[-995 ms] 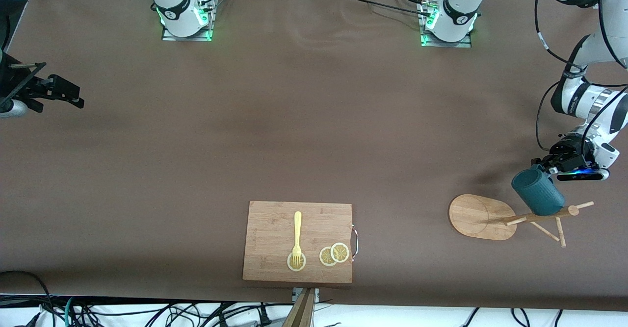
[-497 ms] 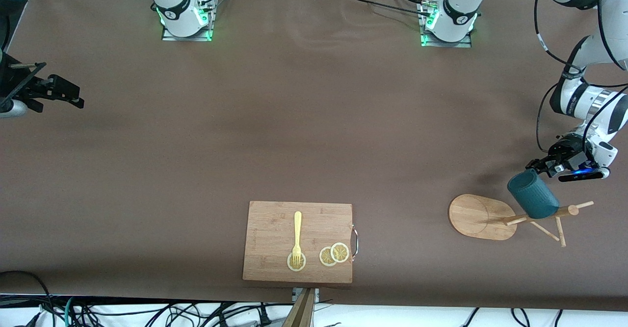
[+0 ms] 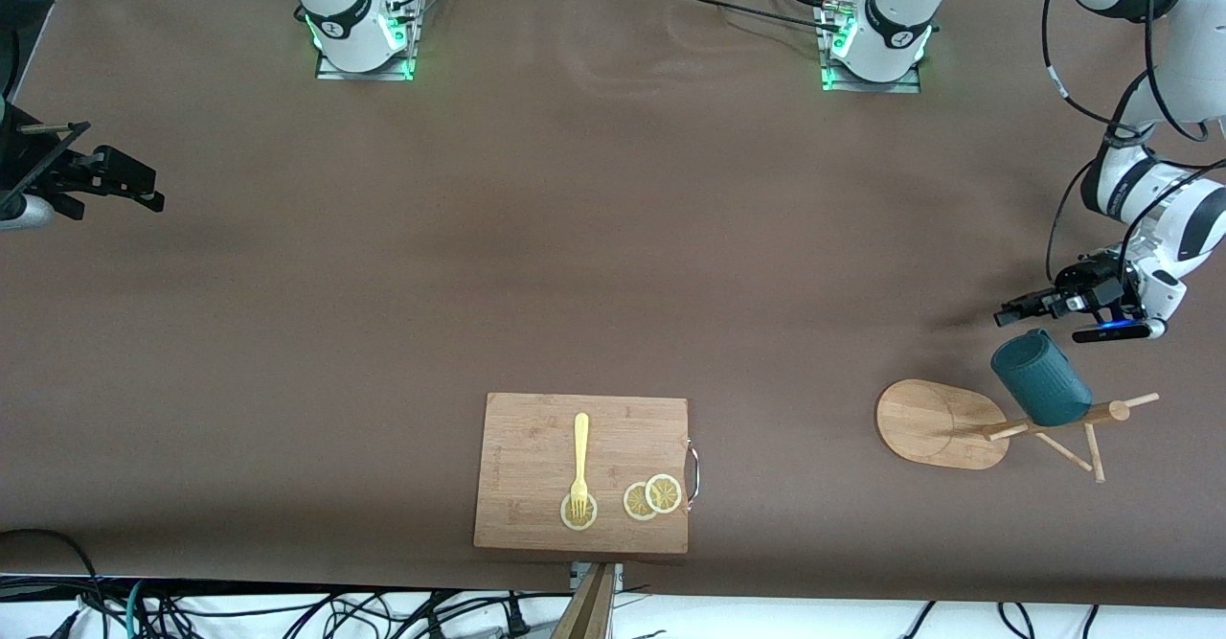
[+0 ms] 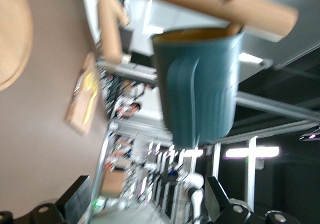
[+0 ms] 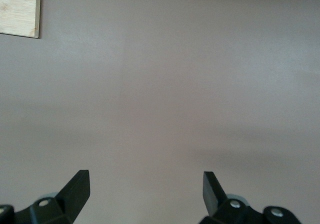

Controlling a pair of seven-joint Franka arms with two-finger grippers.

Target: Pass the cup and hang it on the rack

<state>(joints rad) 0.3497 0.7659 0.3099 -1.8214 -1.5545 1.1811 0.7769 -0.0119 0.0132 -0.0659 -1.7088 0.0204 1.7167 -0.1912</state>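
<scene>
Left gripper [image 3: 1006, 314] has backed off, fingers wide; cup [image 3: 1041, 390] hangs tilted on rack [image 3: 943, 423]; right gripper [image 3: 144, 191] waits, wide.

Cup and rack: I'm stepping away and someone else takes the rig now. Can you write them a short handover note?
Left hand: open, holding nothing, over the table just clear of the cup.
Right hand: open, holding nothing, waiting over bare table at the right arm's end.
Cup: hangs on a peg of the rack, mouth toward the post, handle facing the left wrist camera; neither hand touches it.
Rack: at the left arm's end of the table.
Done: the cup is on the rack.
Left: probably only pulling the left arm away and checking that the cup hangs steady.
</scene>
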